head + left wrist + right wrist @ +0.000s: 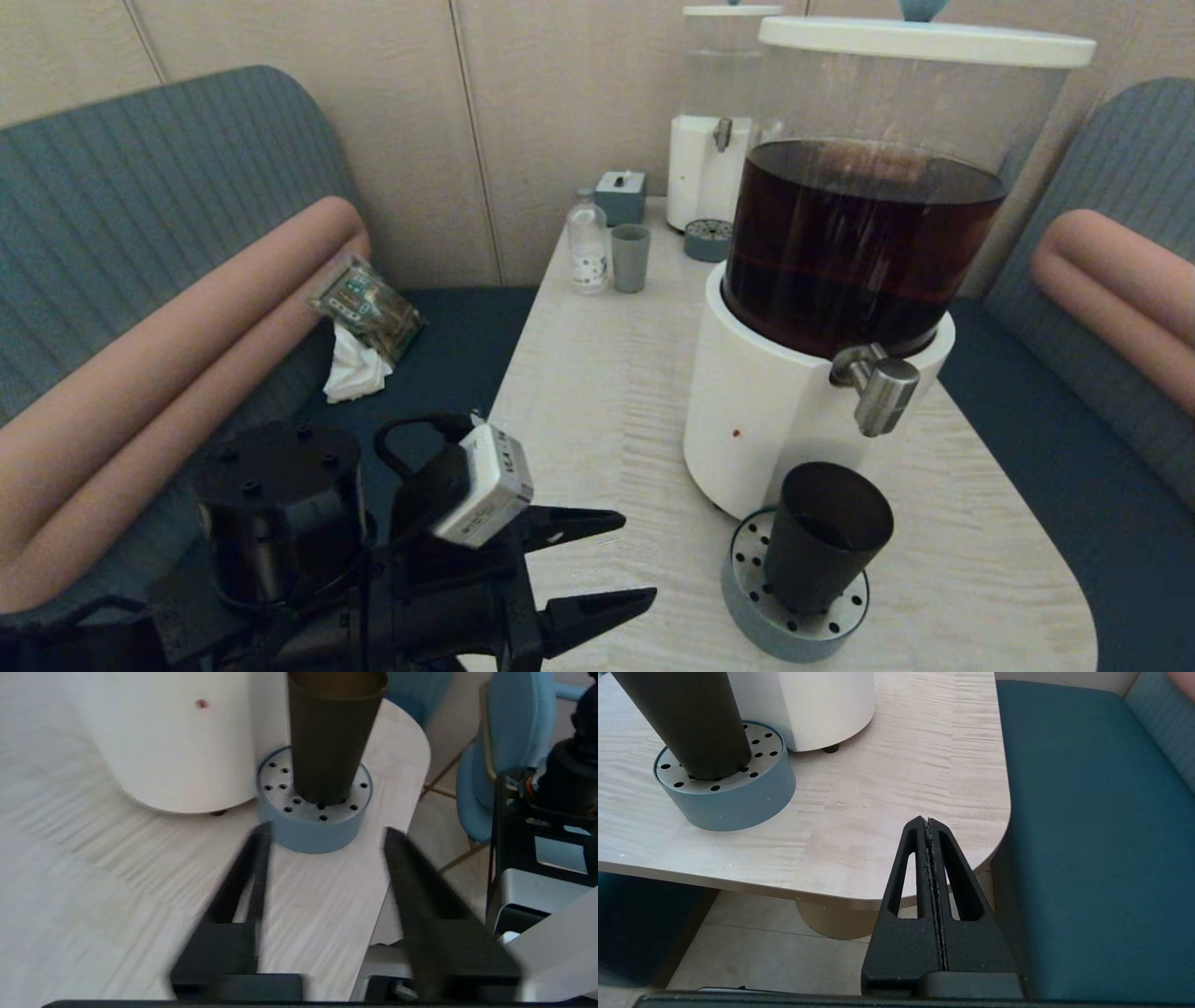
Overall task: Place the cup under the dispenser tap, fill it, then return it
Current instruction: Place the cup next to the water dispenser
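A pale wood-grain table (607, 392) fills the middle of the head view, with blue-grey upholstered seating (140, 205) at the left and right edges. On the right half of the table stands a large dispenser (840, 280) with a clear tank of dark brown liquid on a white base. The dispenser tap (878, 387), a short brushed-steel spigot, juts from that base toward the lower right. Directly below it, in the lower right of the frame, sits a round blue-grey drip tray (794, 625) with a perforated metal top, and the cup (822, 537), a matte black tapered tumbler, stands upright on the tray, placed there so that liquid from the tap would fall into it. Some dark liquid seems to show inside, though how full it is cannot be told. In the lower left, the left end effector (625, 560) points across the table toward the cup, fingers spread partway with nothing between them and well apart from the cup, likely lined up to grasp it. The right end effector (928, 826) hangs off the table's near corner in its own wrist view, fingers pressed together, idle. At the upper centre stand a smaller clear-liquid dispenser (714, 140), a small bottle (588, 243) and a grey-blue cup (630, 259).
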